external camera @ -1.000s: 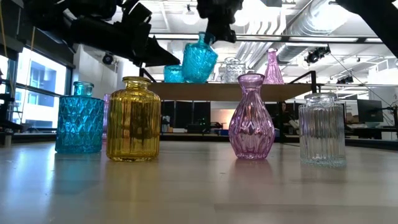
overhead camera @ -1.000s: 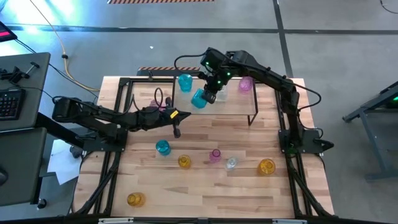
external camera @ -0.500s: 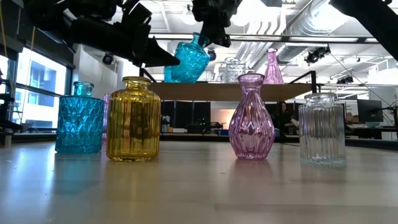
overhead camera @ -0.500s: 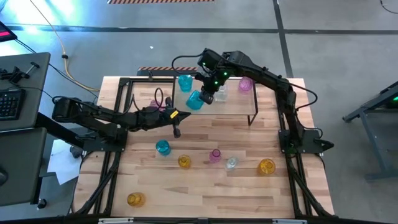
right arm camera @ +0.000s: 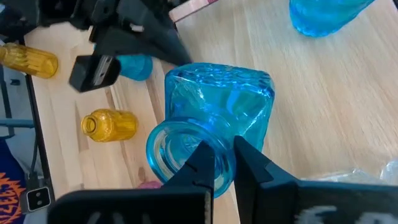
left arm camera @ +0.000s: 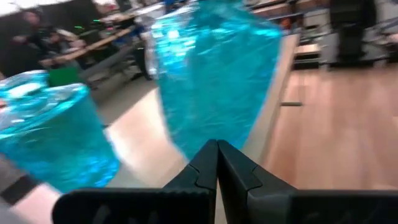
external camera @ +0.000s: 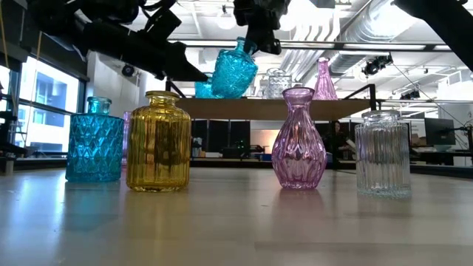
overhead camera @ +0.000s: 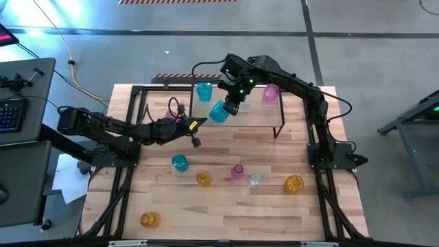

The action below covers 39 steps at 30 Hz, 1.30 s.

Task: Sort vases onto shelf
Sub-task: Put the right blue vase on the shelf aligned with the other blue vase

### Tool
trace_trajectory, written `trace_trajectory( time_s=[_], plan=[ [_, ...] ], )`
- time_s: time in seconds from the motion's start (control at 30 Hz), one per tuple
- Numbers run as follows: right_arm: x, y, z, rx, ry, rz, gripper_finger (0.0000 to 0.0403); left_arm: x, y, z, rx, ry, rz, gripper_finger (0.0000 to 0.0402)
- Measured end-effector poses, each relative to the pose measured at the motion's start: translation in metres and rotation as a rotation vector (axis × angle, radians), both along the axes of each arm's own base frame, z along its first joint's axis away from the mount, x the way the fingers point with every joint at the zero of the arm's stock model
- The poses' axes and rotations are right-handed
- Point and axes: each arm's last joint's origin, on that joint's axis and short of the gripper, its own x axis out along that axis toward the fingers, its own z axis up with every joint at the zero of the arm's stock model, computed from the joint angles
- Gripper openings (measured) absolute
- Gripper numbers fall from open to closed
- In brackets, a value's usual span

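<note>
My right gripper is shut on a teal diamond-cut vase and holds it tilted just over the shelf, a light board on black legs. A second teal vase, a clear one and a pink one stand on the board. My left gripper is shut and reaches in from the table's left. Its tips are close to the held vase's base; I cannot tell whether they touch it. My right gripper pinches the teal vase's mouth rim, one finger inside the mouth and one outside the neck. The fingers slant down from above. The vase hangs below them, tilted with its base toward the table's left, clear of the shelf board.
Teal, yellow, pink, clear and yellow vases stand in a row on the table nearer me. Another yellow one stands at the near left. A black frame edges the table's left and right sides.
My right gripper has swung the teal vase toward the table's left, tipping it further over, then brought it back less tilted, close to where it was. My left gripper has moved slightly toward the table's back and turned at the wrist, still shut.
</note>
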Motion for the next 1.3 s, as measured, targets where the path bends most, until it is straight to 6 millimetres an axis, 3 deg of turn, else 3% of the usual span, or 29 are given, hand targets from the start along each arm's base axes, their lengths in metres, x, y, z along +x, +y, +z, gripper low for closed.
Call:
trace_trajectory(
  time_s=[0.5,0.83,1.0,1.3],
  plan=[
    [-0.004,0.002,0.004,0.020,-0.006,0.002,0.0007,0.003,0.007,-0.001,-0.032,-0.044,0.012,0.0000],
    [-0.004,0.002,0.005,0.015,-0.014,0.019,0.0007,0.018,0.020,-0.016,-0.040,-0.038,0.063,0.0000],
    [-0.004,0.003,0.005,0.011,-0.017,0.027,0.0007,0.024,0.016,-0.024,-0.053,0.015,0.042,0.0000],
    [-0.004,0.003,0.006,0.011,-0.019,0.028,0.0008,0.026,0.014,-0.018,-0.049,-0.007,0.033,0.0000]
  ],
)
